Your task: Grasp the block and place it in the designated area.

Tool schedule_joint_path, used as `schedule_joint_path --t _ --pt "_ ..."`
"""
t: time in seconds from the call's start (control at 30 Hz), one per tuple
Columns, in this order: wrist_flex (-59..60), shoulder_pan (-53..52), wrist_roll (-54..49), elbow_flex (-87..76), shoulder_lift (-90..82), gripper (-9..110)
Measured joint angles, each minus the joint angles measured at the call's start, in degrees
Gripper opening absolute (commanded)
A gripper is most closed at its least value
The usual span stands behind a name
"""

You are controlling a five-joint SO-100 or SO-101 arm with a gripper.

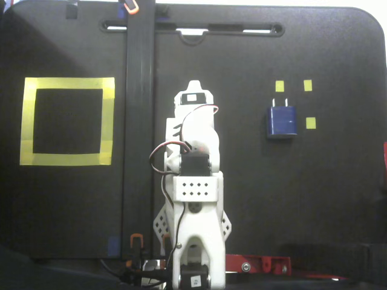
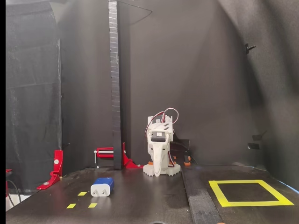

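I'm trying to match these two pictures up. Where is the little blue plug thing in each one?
Fixed view from above: the block lies right of centre, beside small yellow markers, to the right of the folded arm.
Fixed view from the front: the block lies lower left on the table, prongs toward the camera.
Shared landmark: the yellow tape square, on the opposite side of the arm in both.

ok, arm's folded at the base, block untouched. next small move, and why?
Probably swing the arm toward the block and open the end effector above it. The block lies flat among small yellow markers, right of the arm in the top-down fixed view, nothing near it. The designated area on the opposite side holds nothing, so the grasp comes first.
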State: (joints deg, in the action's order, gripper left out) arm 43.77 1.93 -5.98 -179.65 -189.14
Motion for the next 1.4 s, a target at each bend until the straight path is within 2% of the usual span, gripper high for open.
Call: schedule_joint_path --t 0.2,0.47,0.7,1.17,1.4 --pt "-2.02 -0.35 0.0 0.0 0.0 0" --pt "-24.87 -0.44 0.0 0.0 0.0 0" --pt "-38.32 -0.44 0.0 0.0 0.0 0" --pt "-40.08 -1.14 0.0 0.0 0.0 0" --pt "-39.29 -6.24 0.0 0.0 0.09 0"
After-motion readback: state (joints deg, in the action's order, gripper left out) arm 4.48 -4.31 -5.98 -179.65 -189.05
